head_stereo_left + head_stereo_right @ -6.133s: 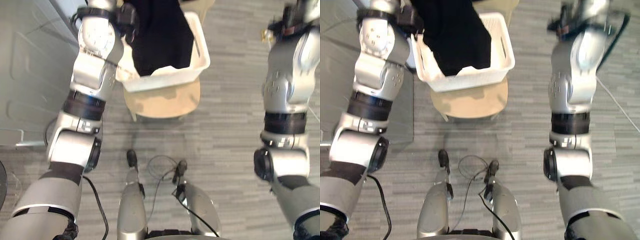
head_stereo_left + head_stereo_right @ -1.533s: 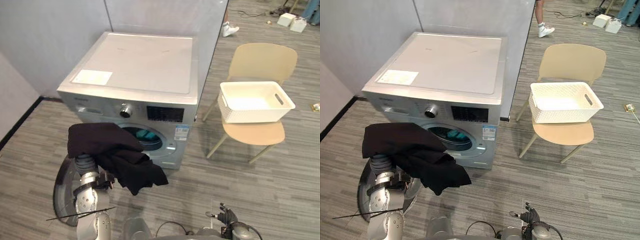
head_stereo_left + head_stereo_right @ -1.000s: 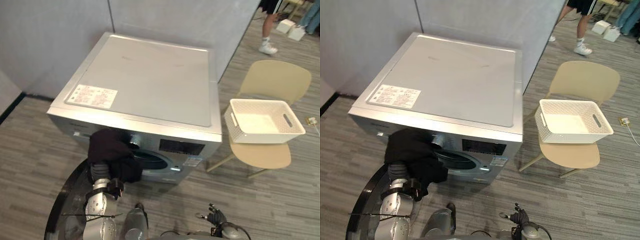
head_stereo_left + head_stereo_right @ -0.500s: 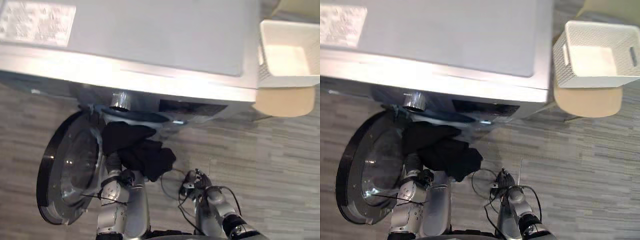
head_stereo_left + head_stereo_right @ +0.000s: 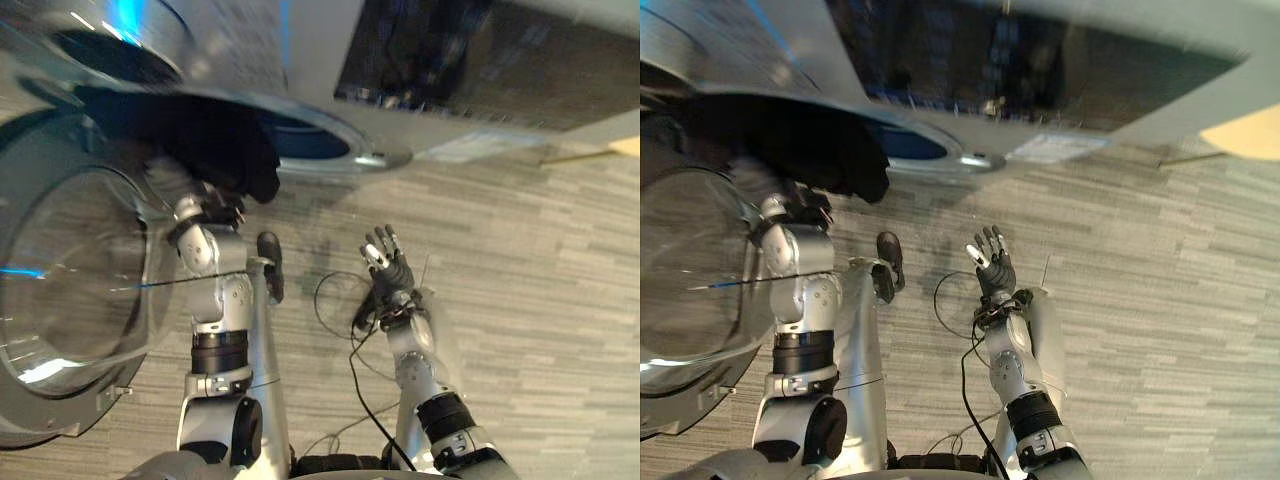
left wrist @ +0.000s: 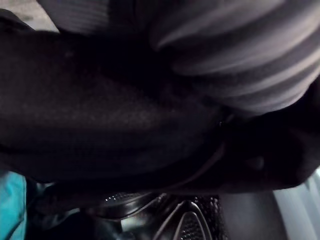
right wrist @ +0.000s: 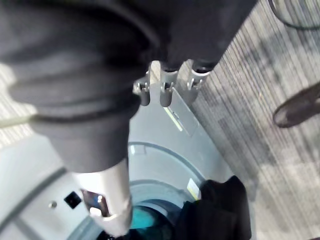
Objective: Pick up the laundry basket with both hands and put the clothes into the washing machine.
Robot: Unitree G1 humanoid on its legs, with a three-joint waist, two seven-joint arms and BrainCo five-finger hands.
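- Count for you: one washing machine (image 5: 300, 60), one round glass door (image 5: 70, 290), one black garment (image 5: 225, 145), one teal item (image 7: 145, 221), two hands
- The round glass door is swung wide open on the robot's left side of the machine
- The black garment sits at the drum mouth, bunched over the lower rim of the opening, with part of it hanging outside in front
- The teal item is inside the drum, behind the black garment
- The left hand (image 6: 240, 55) is up at the drum mouth, buried in the black garment; cloth covers it, so you can't tell whether it's clamped on or loose. Its wrist view has the perforated drum wall (image 6: 192, 222) just past the cloth
- The right hand (image 5: 387, 268) is low over the floor (image 5: 520, 260), well apart from the machine; fingers (image 5: 378, 240) straight and fanned apart, touching nothing, holding nothing
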